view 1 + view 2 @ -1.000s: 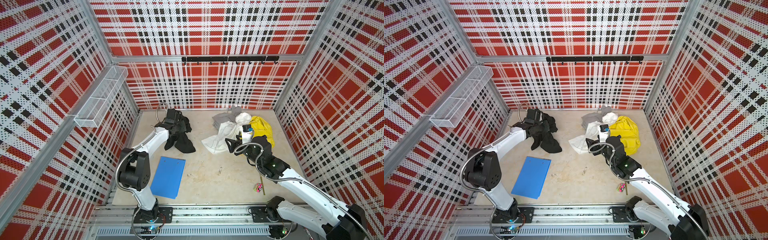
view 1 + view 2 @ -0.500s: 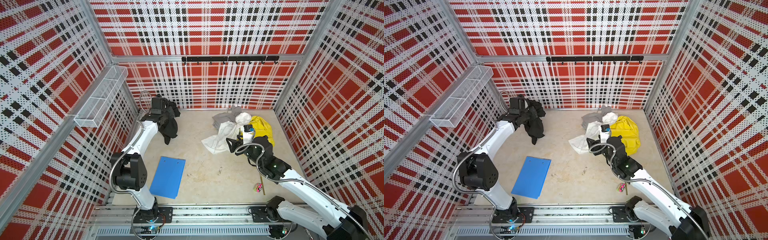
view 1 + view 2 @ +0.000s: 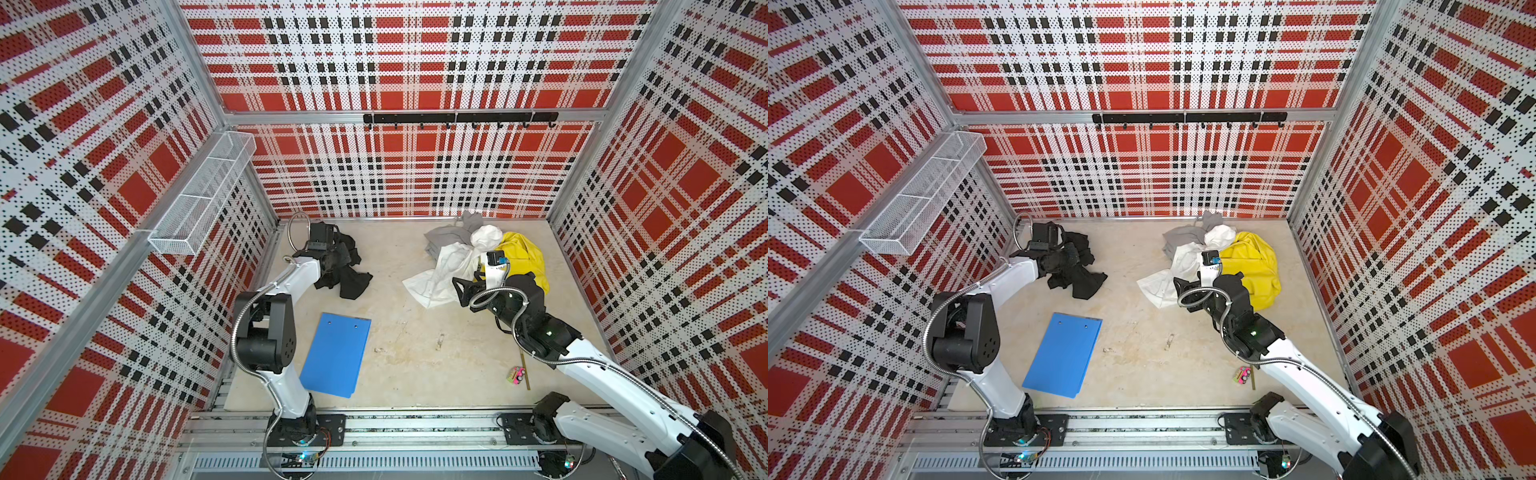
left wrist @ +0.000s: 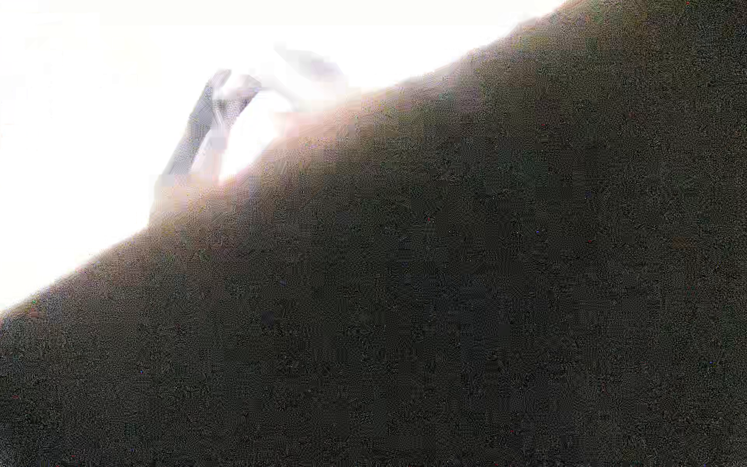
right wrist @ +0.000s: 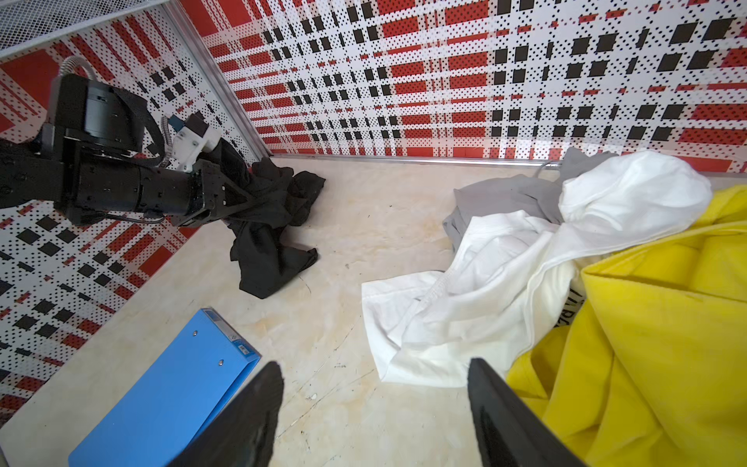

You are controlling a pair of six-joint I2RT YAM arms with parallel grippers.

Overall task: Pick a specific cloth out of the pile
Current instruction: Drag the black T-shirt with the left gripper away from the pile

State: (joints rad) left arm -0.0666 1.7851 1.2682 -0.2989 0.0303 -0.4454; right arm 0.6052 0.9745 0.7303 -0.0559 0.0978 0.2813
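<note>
Left gripper (image 5: 246, 202) clamped on the cloth (image 3: 349, 282) at the far left; right gripper (image 5: 374, 366) spread wide at the pile (image 3: 444, 270).

The black cloth bunches around the closed left jaws in the far-left corner, its tail trailing onto the floor toward the blue folder (image 3: 336, 357), and its dark fabric fills most of the left wrist view. It lies well apart from the pile of yellow, white and grey garments against the far wall on the right. The right gripper holds nothing and hovers at the pile's near-left edge. A divided white mesh basket (image 3: 199, 195) hangs on the left wall. Dark letters on the white garment (image 5: 570, 311) are half hidden, and the folder's spine label is too small to read. Bare beige floor (image 3: 395, 249) runs between cloth and pile.
</note>
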